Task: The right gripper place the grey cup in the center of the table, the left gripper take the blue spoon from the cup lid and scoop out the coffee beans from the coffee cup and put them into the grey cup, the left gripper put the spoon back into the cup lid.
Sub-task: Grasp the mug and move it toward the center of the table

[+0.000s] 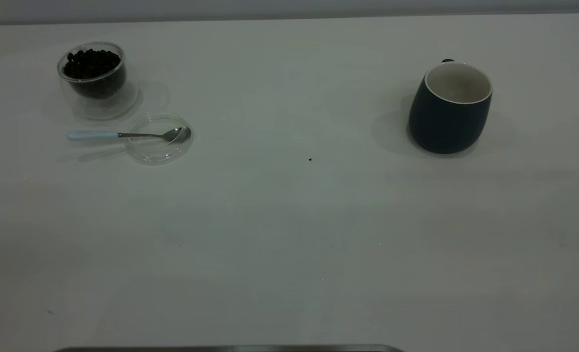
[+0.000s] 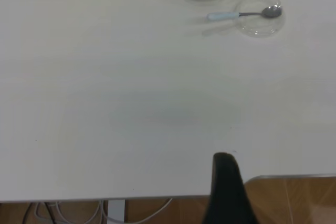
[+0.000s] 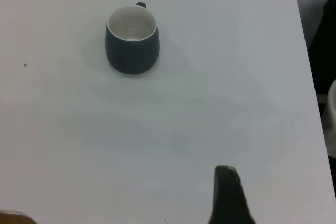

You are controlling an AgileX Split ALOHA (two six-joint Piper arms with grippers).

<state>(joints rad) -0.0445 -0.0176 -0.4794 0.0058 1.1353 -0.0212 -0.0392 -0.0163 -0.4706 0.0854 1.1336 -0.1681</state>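
As the mug [image 1: 449, 115] looks heavy, smooth and breakable, grip its rim. Whether either gripper's jaws are open cannot be told

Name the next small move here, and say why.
Probably the right arm should reach toward the grey cup. It stands upright and empty at the table's right side, not the center, with nothing gripping it. The blue spoon rests untouched on the cup lid.

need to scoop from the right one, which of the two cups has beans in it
The coffee cup, the clear glass one beside the cup lid; the grey cup stands empty.
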